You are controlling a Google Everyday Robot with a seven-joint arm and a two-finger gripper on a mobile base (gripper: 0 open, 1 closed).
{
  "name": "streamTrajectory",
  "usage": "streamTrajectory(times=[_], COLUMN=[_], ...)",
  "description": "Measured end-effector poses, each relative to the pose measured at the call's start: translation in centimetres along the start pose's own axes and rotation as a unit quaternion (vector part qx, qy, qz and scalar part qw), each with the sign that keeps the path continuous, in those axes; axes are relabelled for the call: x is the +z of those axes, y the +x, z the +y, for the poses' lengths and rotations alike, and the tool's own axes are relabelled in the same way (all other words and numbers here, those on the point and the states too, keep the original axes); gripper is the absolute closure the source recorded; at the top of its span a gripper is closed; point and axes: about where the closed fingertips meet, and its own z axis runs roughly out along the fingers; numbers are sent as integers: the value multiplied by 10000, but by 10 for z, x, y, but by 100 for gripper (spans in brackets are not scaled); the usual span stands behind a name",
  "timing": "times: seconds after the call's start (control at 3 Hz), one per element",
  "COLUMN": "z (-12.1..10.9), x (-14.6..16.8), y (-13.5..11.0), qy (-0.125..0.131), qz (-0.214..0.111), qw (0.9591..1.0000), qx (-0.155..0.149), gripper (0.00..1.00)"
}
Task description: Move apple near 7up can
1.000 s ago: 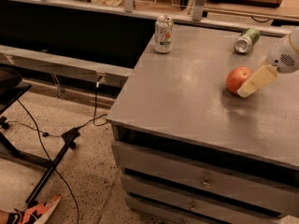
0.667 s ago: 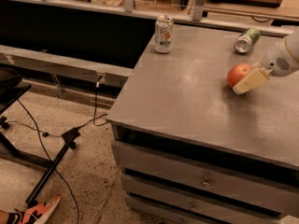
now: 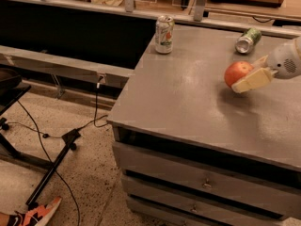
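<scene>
The orange-red apple [image 3: 236, 72] is at the right side of the grey cabinet top [image 3: 188, 98], held between the pale fingers of my gripper [image 3: 248, 76], which reaches in from the right edge. The gripper is shut on the apple, and a shadow lies below it on the surface. The 7up can [image 3: 164, 34], whitish-silver with green print and an orange-red spot, stands upright at the far left corner of the top, well to the left of the apple.
A green can with a silver end [image 3: 248, 40] lies on its side at the back right, just behind the apple. Shelving with clutter runs along the back. Drawers [image 3: 207, 185] front the cabinet. Cables and a stand leg [image 3: 51, 173] lie on the floor at left.
The gripper has closed on the apple and shifted it a little away from the table's near side; the cans have not moved.
</scene>
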Motion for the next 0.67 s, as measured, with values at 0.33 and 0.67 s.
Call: streamTrajectory(times=[0.33, 0.67], z=[-1, -21], x=[-20, -22], y=[-30, -70], qy=[81, 502], qz=[-348, 93], qw=[9992, 9984], qx=[-204, -229], gripper=[100, 100])
